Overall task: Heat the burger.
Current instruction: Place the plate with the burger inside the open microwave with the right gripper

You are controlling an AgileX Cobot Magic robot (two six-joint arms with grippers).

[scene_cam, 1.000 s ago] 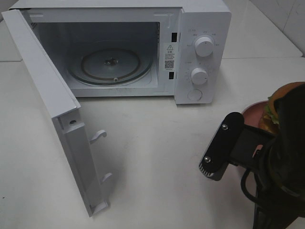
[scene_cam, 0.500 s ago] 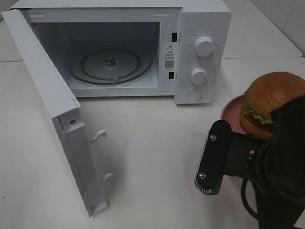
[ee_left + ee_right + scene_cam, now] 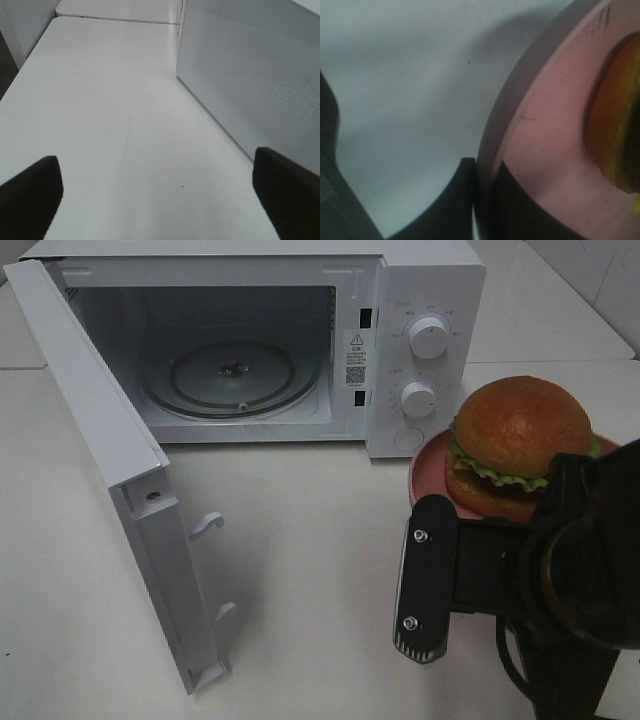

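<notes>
In front of the open microwave's [image 3: 430,280] dials, the burger [image 3: 520,445] sat on a pink plate [image 3: 428,472], whose rim the right gripper [image 3: 485,172] pinched tightly. The left gripper [image 3: 157,189] hung over the desk [image 3: 320,540], jaws wide apart, holding nothing. The microwave's sticker [image 3: 355,360] showed a warning triangle; its print was unreadable.

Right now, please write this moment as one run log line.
right gripper: shut on plate rim | burger: on plate | microwave door: open | left gripper: open, empty
</notes>
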